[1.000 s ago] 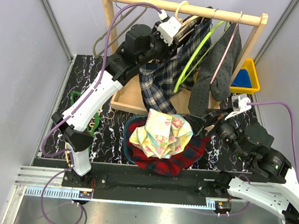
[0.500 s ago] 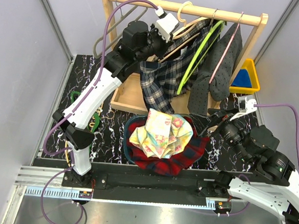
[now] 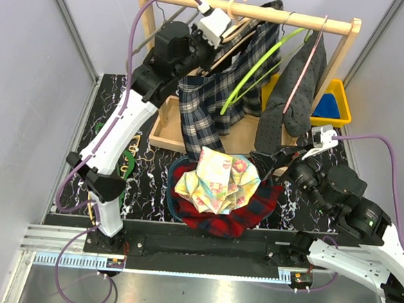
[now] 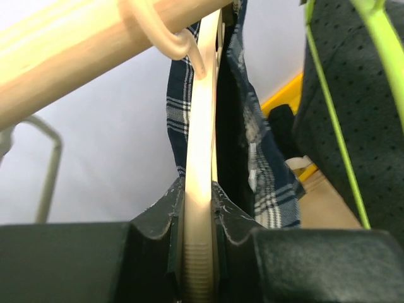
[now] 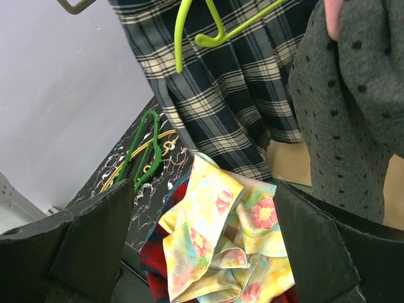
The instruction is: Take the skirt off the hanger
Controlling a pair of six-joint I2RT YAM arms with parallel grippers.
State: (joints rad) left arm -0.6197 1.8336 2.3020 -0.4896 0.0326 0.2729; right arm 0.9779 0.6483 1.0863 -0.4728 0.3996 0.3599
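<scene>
Two-armed rig, left arm raised to rail, left fingers clamping wooden hanger; right fingers low, spread wide

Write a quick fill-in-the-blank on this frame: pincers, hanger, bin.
The plaid skirt hangs on the ____ hanger, and the left pincer is shut on that hanger.
The right pincer is ____.
The yellow bin holds something ____.
Missing words: wooden; open; blue.
</scene>
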